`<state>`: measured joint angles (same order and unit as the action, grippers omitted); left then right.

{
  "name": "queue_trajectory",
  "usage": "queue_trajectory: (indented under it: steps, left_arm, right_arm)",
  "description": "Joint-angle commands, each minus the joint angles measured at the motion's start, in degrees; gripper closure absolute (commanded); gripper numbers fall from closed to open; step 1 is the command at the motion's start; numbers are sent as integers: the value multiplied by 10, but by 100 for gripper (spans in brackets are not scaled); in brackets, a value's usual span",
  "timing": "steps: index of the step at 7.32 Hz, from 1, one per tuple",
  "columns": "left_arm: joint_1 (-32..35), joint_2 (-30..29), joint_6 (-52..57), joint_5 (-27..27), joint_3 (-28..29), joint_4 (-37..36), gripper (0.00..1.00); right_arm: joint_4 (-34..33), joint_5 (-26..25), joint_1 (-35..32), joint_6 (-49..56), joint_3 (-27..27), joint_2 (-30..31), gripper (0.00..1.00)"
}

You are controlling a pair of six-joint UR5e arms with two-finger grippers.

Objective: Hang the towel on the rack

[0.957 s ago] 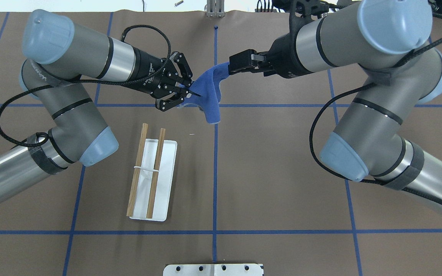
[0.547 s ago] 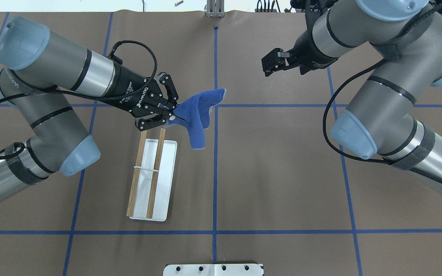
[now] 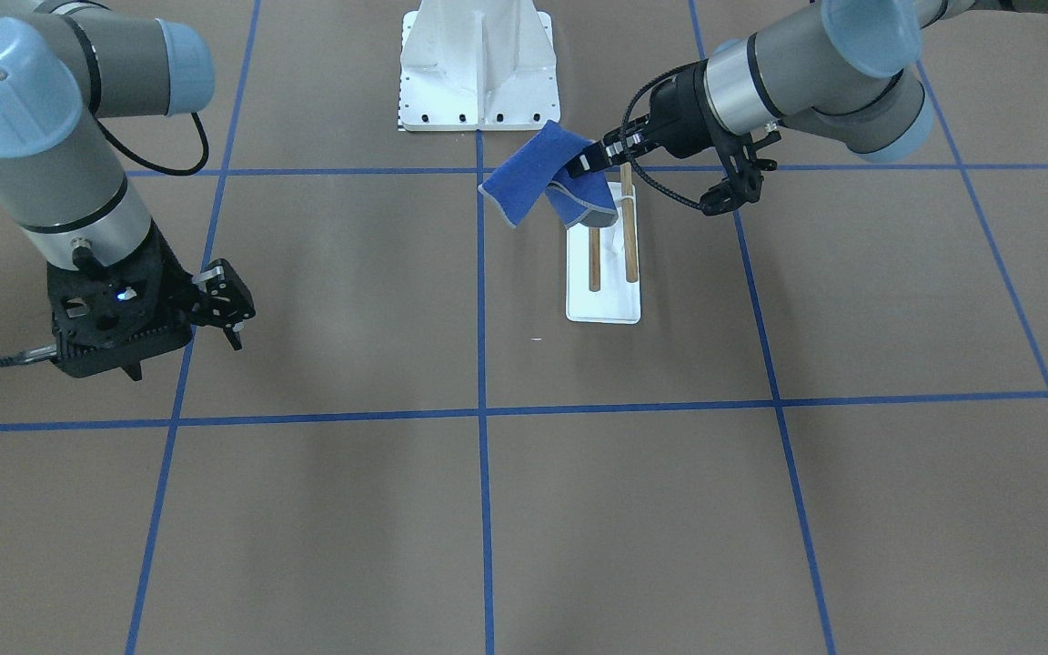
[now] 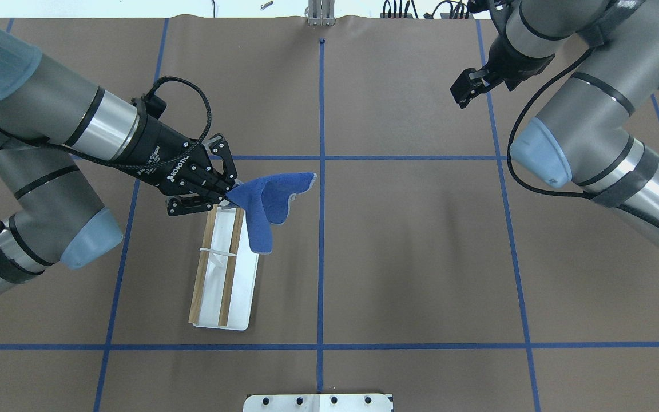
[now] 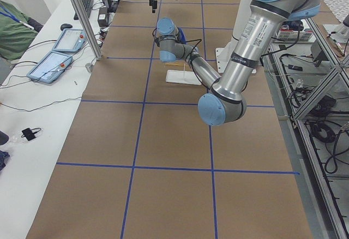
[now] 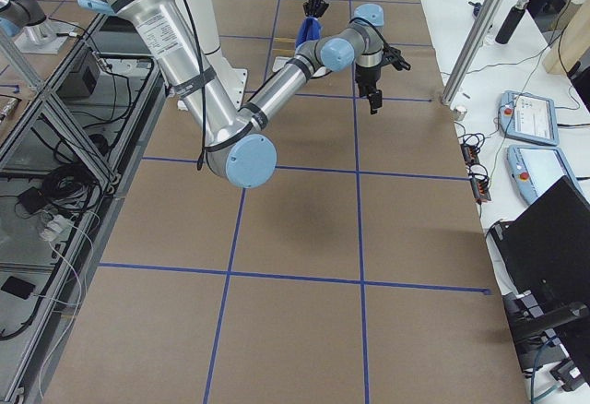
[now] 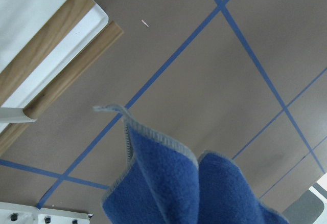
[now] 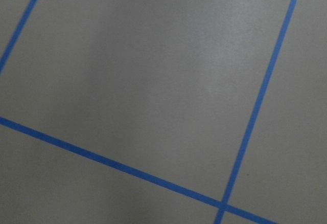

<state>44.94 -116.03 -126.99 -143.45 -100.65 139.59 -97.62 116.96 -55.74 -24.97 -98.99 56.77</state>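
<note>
Blue towel (image 3: 533, 168) in the front view dangles above the counter (image 3: 624, 509), one corner clenched in the left pincer (image 3: 581, 166), over the rack (image 3: 603, 305); right pincer (image 3: 231, 309) spread, empty, well apart. Overhead: bunched cloth overlaps the end of one dowel (image 4: 227, 286) only. Left wrist view: towel hangs clear of both dowels; lift done, draping across them and letting go remain, I judge.
</note>
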Motion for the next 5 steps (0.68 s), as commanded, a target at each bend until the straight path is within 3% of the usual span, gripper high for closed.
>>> queue_trajectory:
  steps: [1, 2, 5]
  left_arm:
    - [6, 48, 6, -13, -8, 0, 100]
    - [7, 99, 5, -19, -30, 0, 100]
    - [1, 112, -62, -11, -22, -1, 73]
  right_arm:
    - [-3, 2, -45, 110, 56, 4, 0]
    - [-2, 18, -67, 135, 66, 11, 0]
    - [-2, 44, -101, 183, 84, 24, 0]
